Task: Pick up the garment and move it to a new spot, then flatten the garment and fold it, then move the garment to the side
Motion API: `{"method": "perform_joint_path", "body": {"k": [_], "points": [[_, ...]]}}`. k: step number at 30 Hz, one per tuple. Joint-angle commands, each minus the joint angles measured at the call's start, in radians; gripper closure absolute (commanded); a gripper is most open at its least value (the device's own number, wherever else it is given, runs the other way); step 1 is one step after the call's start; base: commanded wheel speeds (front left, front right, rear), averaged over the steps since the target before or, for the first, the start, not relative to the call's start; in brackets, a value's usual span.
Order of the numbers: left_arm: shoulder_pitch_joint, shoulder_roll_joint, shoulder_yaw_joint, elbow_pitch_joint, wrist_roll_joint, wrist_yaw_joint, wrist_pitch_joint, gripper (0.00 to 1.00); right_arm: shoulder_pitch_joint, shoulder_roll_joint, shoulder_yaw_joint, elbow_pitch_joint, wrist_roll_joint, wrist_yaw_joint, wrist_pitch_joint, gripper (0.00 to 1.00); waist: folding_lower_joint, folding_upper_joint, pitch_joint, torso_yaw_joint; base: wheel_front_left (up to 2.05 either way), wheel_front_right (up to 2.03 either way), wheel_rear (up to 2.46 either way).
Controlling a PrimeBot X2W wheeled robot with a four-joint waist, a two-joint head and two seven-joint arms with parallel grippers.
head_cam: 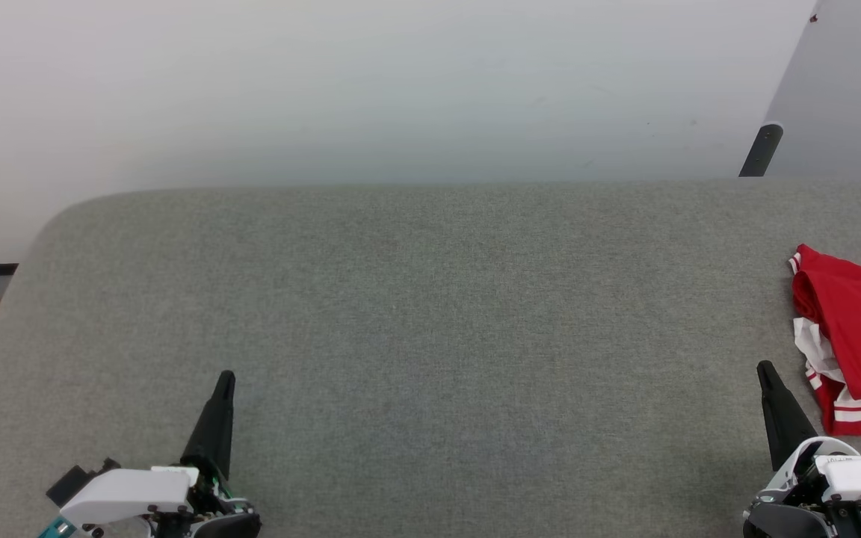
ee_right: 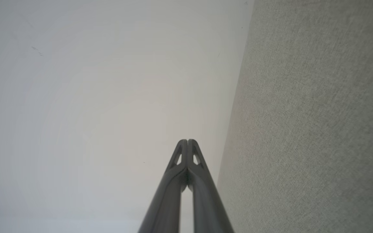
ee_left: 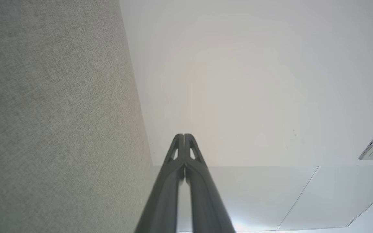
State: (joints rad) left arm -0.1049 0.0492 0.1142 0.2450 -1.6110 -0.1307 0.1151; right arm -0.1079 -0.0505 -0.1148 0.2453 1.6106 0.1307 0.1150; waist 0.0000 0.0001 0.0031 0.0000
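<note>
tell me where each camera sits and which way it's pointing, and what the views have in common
Head view: on the robot's head, looking forward and down at the grey fabric surface, with the garment folded at its right edge; left gripper lower left, right gripper lower right, both shut.
Left wrist view: on the left wrist, looking along its shut fingers toward the white wall; surface on that view's left.
Right wrist view: on the right wrist, along its shut fingers toward the wall; surface on that view's right.
Shared: all three show surface and wall.

The left hand and right hand share tapered dark-grey fingers and smooth white wrist shells.
</note>
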Motion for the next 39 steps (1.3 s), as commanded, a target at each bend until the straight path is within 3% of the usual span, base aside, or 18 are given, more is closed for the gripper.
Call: {"method": "perform_joint_path", "body": {"k": [1,39], "points": [[-0.009,-0.001,0.002,0.001,-0.002,0.0,0.003,1.0,-0.003,0.003,-0.001,0.0,0.003,0.0,0.002,1.0,0.0,-0.0001,0.0,0.0,0.0,0.0,0.0],[-0.009,0.0,0.001,0.001,-0.003,0.0,0.002,1.0,-0.003,0.002,0.0,0.0,0.004,0.0,0.001,1.0,0.0,-0.0001,0.0,0.0,0.0,0.0,0.0]]}}
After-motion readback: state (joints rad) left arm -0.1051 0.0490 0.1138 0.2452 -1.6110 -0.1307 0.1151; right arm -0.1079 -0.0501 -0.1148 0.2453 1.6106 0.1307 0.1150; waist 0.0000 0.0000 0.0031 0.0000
